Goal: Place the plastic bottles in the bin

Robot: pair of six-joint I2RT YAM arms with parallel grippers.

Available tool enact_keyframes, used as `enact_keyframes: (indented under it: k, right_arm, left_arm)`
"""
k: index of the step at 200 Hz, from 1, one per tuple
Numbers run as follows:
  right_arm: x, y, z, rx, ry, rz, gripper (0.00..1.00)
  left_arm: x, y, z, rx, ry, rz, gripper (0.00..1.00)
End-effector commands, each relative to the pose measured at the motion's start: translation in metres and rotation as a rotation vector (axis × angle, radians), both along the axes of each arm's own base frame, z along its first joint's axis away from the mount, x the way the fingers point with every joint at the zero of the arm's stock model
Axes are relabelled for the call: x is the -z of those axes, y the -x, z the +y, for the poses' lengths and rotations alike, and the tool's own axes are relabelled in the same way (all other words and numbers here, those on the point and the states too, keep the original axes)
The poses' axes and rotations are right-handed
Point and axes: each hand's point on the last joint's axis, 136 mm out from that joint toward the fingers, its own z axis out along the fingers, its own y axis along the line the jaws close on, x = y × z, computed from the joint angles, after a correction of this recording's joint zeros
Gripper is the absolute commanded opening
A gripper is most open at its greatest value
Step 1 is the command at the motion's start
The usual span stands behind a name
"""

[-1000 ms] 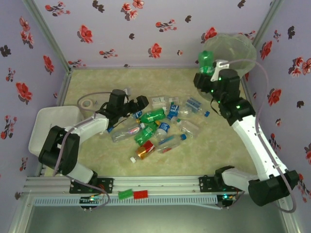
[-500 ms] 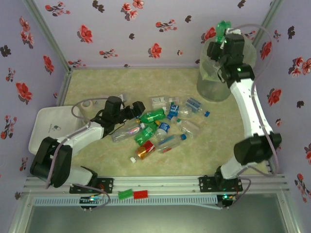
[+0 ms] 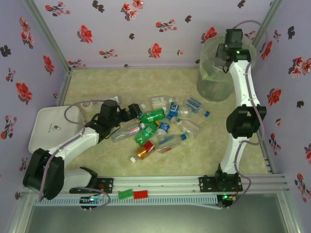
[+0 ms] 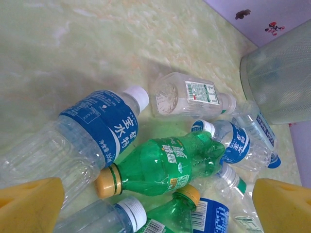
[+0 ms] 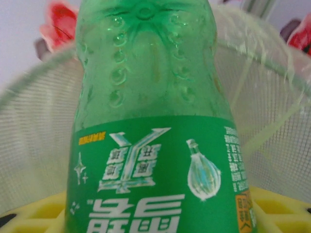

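Green plastic fills the right wrist view: a green bottle (image 5: 150,145) sits clamped in the right gripper (image 3: 227,52), whose yellow pads (image 5: 279,208) press in from either side at its labelled lower part. The bottle's dimpled base points away from the camera. Behind it curve the meshed wall and clear bag lining of the bin (image 5: 34,145). From above, that gripper hangs at the mouth of the bin (image 3: 214,87), which stands in the far right corner of the table (image 3: 121,82), with the right arm stretched out full towards it.

The other bottles (image 3: 163,124) lie loose in a heap near the middle of the table, mostly clear with blue labels and a few green. An amber bottle (image 3: 145,150) lies at the heap's near edge.

The left gripper (image 3: 132,111) is low at the left side of the heap, jaws spread wide and holding nothing. Its wrist view shows the two yellow pads (image 4: 29,206) far apart at the bottom corners. Between them lie a second green one (image 4: 165,165) with a gold cap, a clear blue-labelled one (image 4: 104,124) touching it on the left, and a squat clear one (image 4: 187,94) with a white label beyond.

A white tray (image 3: 48,128) rests at the left edge of the table, with a tape roll (image 3: 87,103) just beside its far corner.
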Motion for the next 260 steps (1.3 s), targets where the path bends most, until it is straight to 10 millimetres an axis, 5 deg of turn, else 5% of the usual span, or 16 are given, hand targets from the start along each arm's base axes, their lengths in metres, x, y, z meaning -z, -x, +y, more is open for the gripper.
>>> enact_keyframes:
  k: [1,42,72,143,193,260]
  right_arm:
    - [0.007,0.000,-0.006,0.016,-0.067,0.020,0.50]
    - [0.020,-0.007,-0.010,0.019,-0.105,0.032,0.63]
    - [0.014,-0.009,-0.008,0.018,-0.124,0.019,0.99]
    - [-0.073,0.021,0.008,-0.045,-0.136,-0.146,1.00]
    - [-0.115,0.075,0.062,-0.129,-0.015,-0.211,1.00]
    - [-0.074,0.153,0.169,-0.424,-0.288,-0.274,1.00]
  left_arm:
    - [0.000,0.003,0.005,-0.003,-0.033,-0.019,1.00]
    - [-0.001,0.002,0.004,-0.010,-0.025,-0.012,1.00]
    - [-0.004,0.003,0.004,-0.013,-0.016,-0.011,1.00]
    - [-0.006,0.000,0.018,-0.021,-0.112,-0.019,1.00]
    - [-0.013,-0.018,0.049,-0.060,-0.293,-0.006,1.00]
    - [0.032,-0.017,0.121,-0.175,-0.534,0.209,1.00]
